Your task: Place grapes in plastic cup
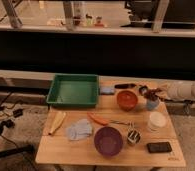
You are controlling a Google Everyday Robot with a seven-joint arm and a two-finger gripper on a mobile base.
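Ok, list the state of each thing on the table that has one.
gripper: just above the plastic cup
grapes: at the gripper, not in the plastic cup yet
plastic cup: upright
green tray: empty
purple bowl: upright, empty
orange bowl: upright

A: Gripper (151,93) position?

B: Over the table's (61,150) right edge, arm reaching in from the right, directly above the plastic cup (152,104). The orange bowl (126,100) is just left of the cup and the white round container (157,121) is close in front.

A: Open lanes?

B: A bare strip of wood between the green tray (73,90) and the carrot (98,119), and bare wood at the front-left corner. The front centre is crowded: purple bowl (108,140), metal cup (134,136) just beside it, black phone (158,147) at front right.
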